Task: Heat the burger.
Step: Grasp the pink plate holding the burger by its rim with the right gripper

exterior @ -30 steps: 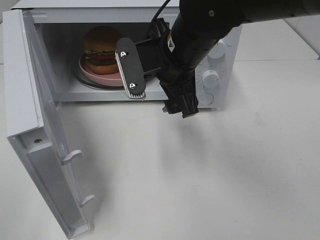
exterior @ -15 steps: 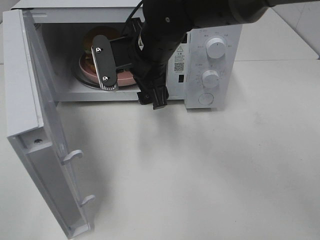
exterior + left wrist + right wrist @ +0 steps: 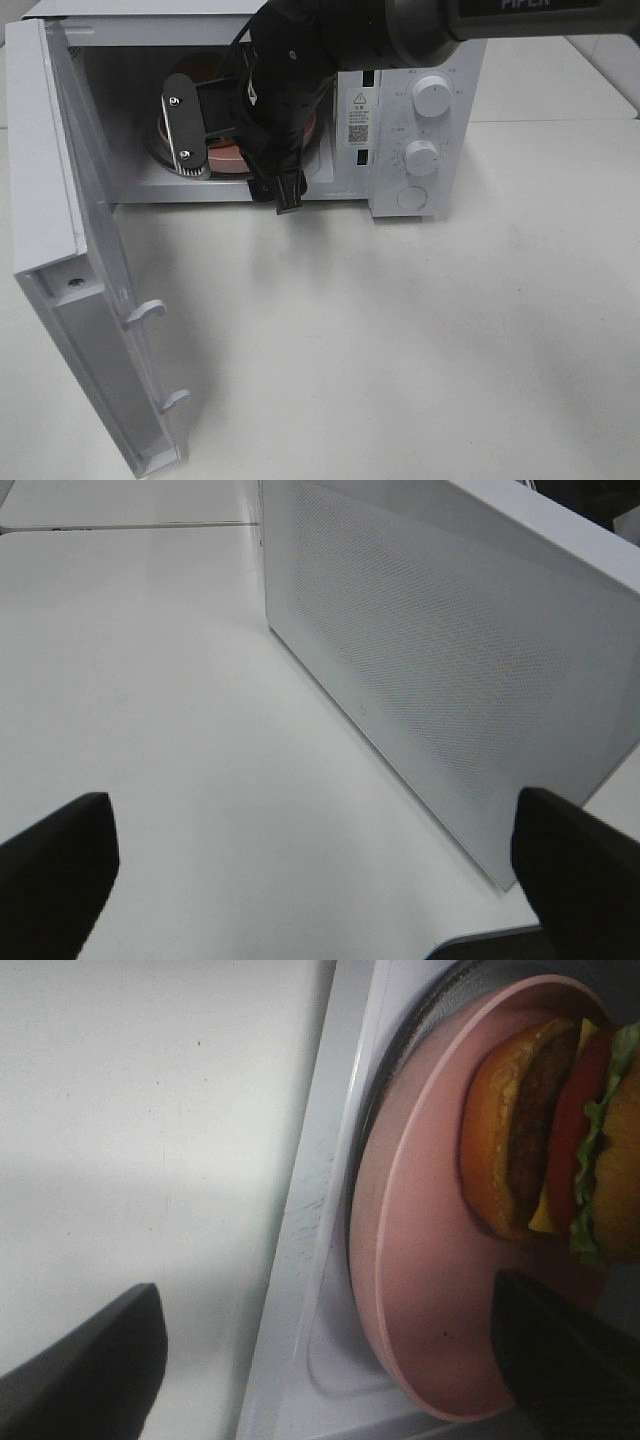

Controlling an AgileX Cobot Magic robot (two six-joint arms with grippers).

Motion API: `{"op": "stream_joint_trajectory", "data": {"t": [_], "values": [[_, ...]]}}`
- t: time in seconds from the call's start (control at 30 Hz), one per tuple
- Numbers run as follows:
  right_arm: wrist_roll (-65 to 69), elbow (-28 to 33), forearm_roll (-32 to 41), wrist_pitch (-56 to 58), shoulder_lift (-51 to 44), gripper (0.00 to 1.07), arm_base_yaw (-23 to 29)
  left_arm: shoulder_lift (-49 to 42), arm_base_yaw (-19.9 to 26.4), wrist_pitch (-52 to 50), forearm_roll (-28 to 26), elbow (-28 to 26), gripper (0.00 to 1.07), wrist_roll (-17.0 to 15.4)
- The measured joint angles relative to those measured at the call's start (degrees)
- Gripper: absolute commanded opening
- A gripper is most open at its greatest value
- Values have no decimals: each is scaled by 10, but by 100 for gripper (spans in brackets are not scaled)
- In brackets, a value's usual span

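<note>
Reaching into the open microwave (image 3: 420,60), right end effector (image 3: 330,1355) released, fingers straddling the pink plate (image 3: 420,1290) under the burger (image 3: 560,1140); left end effector (image 3: 320,865) released.

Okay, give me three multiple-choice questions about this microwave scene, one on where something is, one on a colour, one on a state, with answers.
1. Where is the burger?
A. on the table
B. on a plate inside the microwave
C. on top of the microwave

2. What colour is the plate?
A. pink
B. blue
C. black

3. How is the microwave door?
A. shut
B. removed
C. swung open

Answers: 1 B, the right wrist view shows it on the plate in the cavity. 2 A, its rim and face are pink. 3 C, the door stands wide at the left of the microwave.
</note>
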Motion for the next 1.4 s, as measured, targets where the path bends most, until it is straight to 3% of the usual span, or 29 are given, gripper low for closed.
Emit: {"op": "stream_joint_trajectory", "data": {"t": [1.4], "values": [[37,-176,18,-7,171,77,-32,0,0,0,0,0,100,0]]}}
